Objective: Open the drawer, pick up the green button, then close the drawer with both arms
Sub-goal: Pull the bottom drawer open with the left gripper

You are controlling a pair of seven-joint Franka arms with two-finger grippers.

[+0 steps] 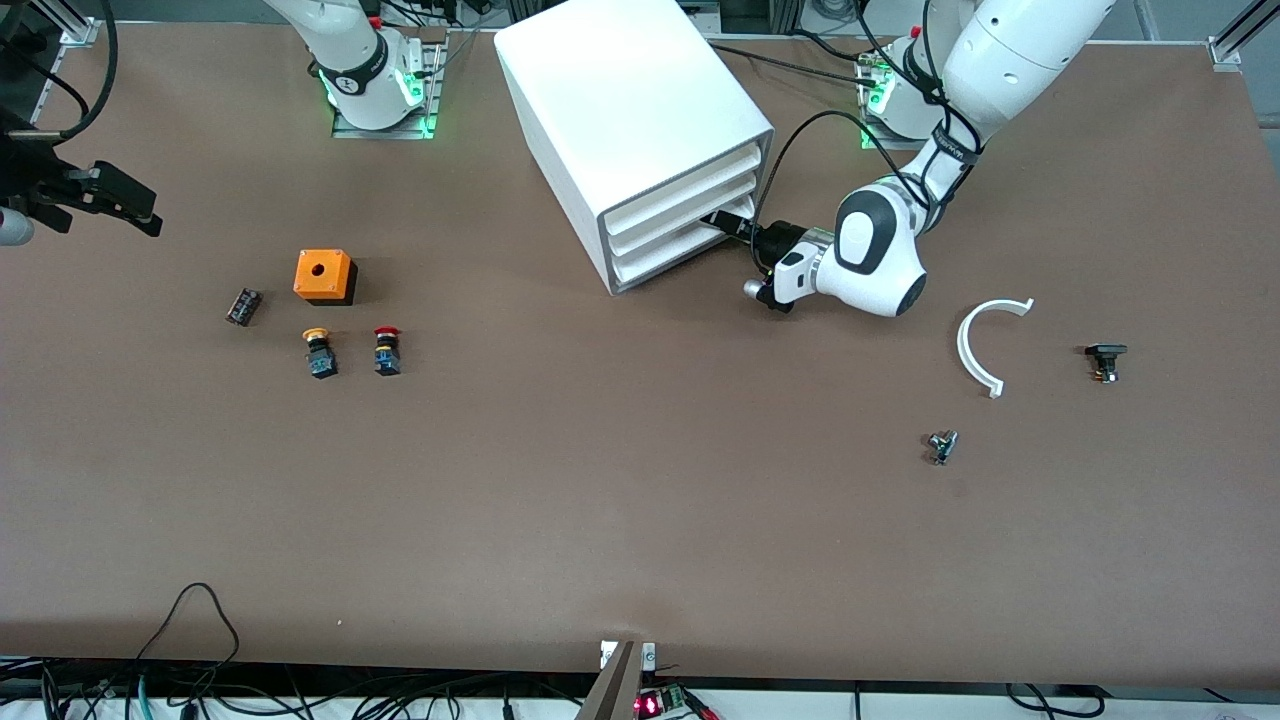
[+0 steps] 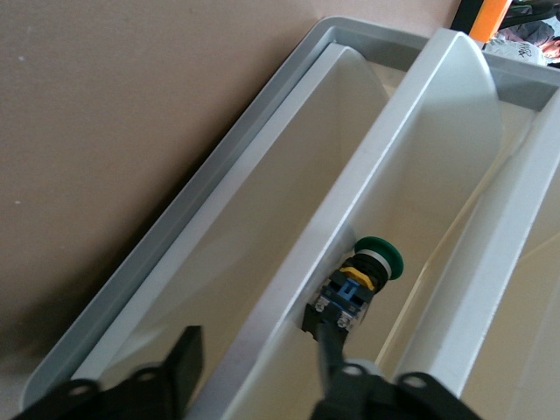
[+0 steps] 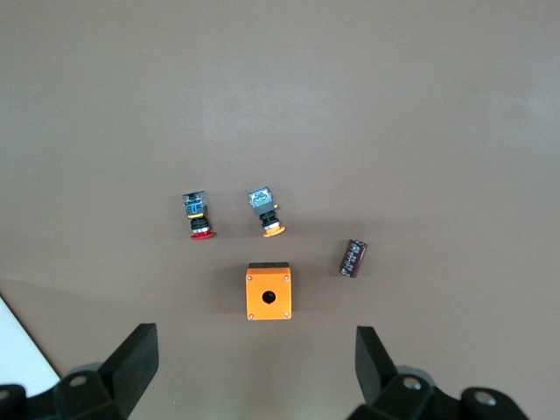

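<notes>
The white cabinet [image 1: 630, 110] stands toward the robots' bases, its three drawers in line with each other. My left gripper [image 1: 728, 222] reaches into the front of the middle drawer [image 1: 662, 265]. In the left wrist view the left gripper [image 2: 255, 337] is open astride the drawer's front lip [image 2: 289, 262], with one finger outside and one inside. The green-capped button [image 2: 369, 269] lies inside the drawer, its black-and-blue body against the inner finger [image 2: 331, 350]. My right gripper [image 1: 125, 200] hangs open and waiting over the right arm's end of the table, nothing in the right gripper [image 3: 255, 339].
An orange box [image 1: 325, 275], a yellow-capped button [image 1: 319, 355], a red-capped button [image 1: 386, 352] and a small black part [image 1: 243, 306] lie toward the right arm's end. A white curved piece [image 1: 985, 340], a black part [image 1: 1105, 360] and a metal part [image 1: 941, 446] lie toward the left arm's end.
</notes>
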